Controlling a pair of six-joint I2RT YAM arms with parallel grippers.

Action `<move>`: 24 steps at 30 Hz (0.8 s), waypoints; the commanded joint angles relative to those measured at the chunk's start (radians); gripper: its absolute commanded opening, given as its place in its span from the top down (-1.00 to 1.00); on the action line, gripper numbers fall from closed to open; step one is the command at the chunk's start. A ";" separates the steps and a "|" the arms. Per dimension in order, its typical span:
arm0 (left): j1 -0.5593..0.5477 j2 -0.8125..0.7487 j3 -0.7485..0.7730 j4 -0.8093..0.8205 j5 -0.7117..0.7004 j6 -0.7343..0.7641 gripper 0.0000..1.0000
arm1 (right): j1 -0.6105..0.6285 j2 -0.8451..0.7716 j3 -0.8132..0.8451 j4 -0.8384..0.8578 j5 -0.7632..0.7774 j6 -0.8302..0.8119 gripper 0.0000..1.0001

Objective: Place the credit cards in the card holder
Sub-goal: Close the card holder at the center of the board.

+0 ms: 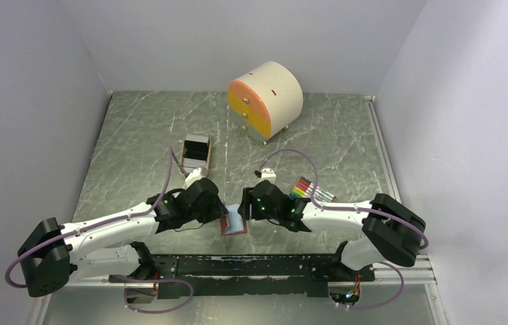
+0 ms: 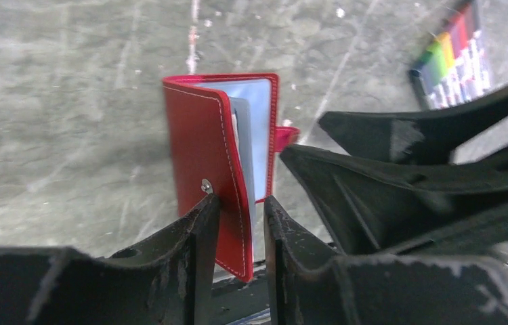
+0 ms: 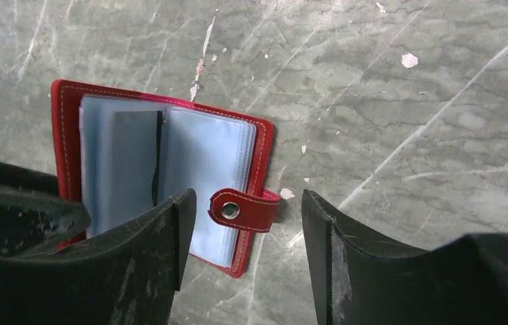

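My left fingers (image 2: 207,220) stand slightly parted around the front cover's edge of the red card holder (image 2: 200,156), not pinching it. The holder lies half open at 6 o'clock on the desk (image 1: 136,135), with a dark card (image 3: 133,162) in one pocket. My right fingers (image 3: 173,230) are released and wide apart, the snap tab between them.

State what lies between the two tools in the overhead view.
The open red card holder lies between them, as the top external view shows.
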 commanded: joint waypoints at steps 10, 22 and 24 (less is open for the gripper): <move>0.007 -0.036 -0.117 0.295 0.094 0.018 0.34 | 0.005 0.044 0.006 0.054 0.001 -0.027 -0.13; 0.011 -0.049 -0.152 0.364 0.108 0.068 0.25 | 0.000 0.005 -0.045 0.049 0.034 -0.020 0.31; 0.013 -0.047 -0.151 0.362 0.108 0.070 0.26 | -0.003 -0.001 -0.047 0.046 0.035 -0.018 0.35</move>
